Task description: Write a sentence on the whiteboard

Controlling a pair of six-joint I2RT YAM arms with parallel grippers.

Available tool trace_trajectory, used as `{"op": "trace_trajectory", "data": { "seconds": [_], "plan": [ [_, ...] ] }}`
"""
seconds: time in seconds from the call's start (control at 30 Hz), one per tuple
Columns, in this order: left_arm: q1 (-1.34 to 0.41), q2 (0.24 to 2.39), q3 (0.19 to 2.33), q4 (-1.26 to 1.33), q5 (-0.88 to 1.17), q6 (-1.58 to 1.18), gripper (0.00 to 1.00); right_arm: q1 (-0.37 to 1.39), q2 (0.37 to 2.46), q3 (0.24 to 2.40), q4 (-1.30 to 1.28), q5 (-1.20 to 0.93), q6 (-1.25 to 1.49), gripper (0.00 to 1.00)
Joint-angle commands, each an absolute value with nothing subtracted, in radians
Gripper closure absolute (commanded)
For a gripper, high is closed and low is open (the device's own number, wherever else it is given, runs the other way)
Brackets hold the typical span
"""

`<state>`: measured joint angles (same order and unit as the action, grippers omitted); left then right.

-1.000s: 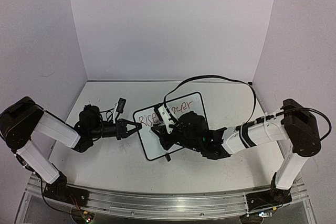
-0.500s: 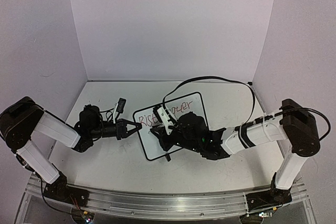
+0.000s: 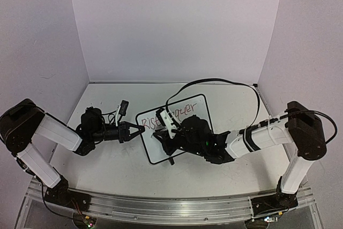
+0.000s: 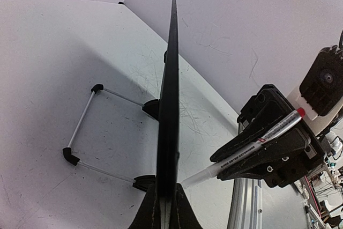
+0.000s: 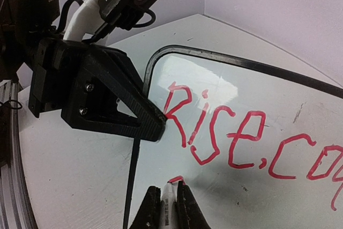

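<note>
Jaws of the left gripper (image 3: 138, 130) are clamped on the left edge of the board (image 3: 154, 146), which stands about the middle of the table (image 3: 107, 170) with its written face toward the right arm. From the left wrist the board shows edge-on, the 2 fingers (image 4: 153, 213) pinching its black rim from either side. Behind it a wire stand (image 4: 80, 124) with black feet rests on the table.

Jaws of the right gripper (image 5: 167, 194) are closed on a marker (image 5: 168, 207), its white barrel held between the 2 fingers. The left wrist view shows a red cap at its back end. The tip meets the board just beneath the "R" of the sentence (image 5: 230, 132), at a short red stroke (image 5: 176, 179). The sentence runs in 1 line of red letters, reading "Rise.co" before it leaves the right wrist view. In the top view the right gripper covers the middle of that line, and only its 2 ends show.
</note>
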<state>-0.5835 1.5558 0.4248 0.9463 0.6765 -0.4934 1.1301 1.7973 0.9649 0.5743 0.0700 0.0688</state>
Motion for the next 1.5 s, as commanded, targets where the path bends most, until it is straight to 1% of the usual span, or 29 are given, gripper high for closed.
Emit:
{"op": "trace_trajectory", "data": {
  "seconds": [0.0, 0.83, 1.3, 1.47],
  "plan": [
    [-0.584, 1.559, 0.444, 0.867, 0.649, -0.465, 1.0, 1.137, 1.794, 0.961, 0.56, 0.097, 0.085, 1.0],
    [-0.585, 1.55, 0.438, 0.865, 0.65, -0.459, 1.0, 1.167, 1.808, 0.917, 0.537, 0.095, 0.13, 1.0],
    [-0.585, 1.543, 0.432, 0.861, 0.646, -0.459, 1.0, 1.198, 1.843, 0.948, 0.536, 0.087, 0.143, 1.0],
    [-0.585, 1.545, 0.431, 0.861, 0.646, -0.459, 1.0, 1.2, 1.787, 0.936, 0.546, 0.066, 0.144, 1.0]
  ]
}}
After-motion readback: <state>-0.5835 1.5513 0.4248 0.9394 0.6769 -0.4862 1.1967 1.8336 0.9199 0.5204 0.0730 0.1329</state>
